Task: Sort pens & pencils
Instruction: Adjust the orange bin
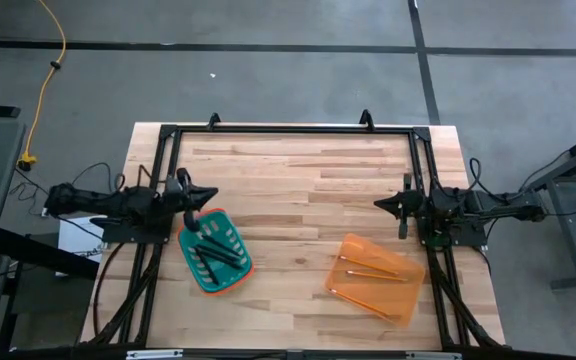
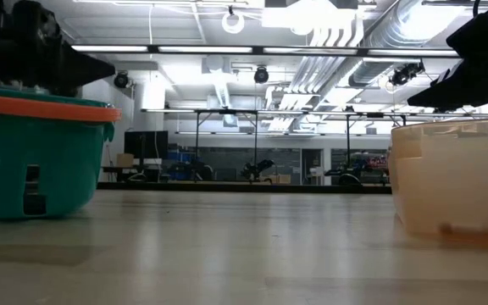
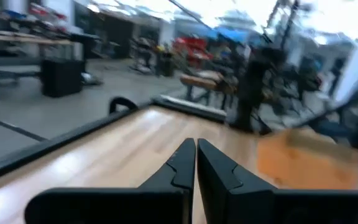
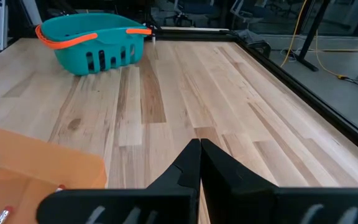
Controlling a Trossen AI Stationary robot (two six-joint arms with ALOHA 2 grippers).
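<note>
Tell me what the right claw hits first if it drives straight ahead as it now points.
Probably nothing close: the right claw, shut, points across bare table. The teal basket sits off to one side; depth is uncertain.

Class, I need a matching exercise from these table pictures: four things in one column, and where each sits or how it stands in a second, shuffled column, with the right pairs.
Column A
1. pens
2. pencils
3. left gripper
4. right gripper

Column B
a. shut, at the table's right side above the orange bin
b. lying in the teal basket
c. shut, at the table's left side by the teal basket
d. lying in the orange bin

Pairs: 1-b, 2-d, 3-c, 4-a
</note>
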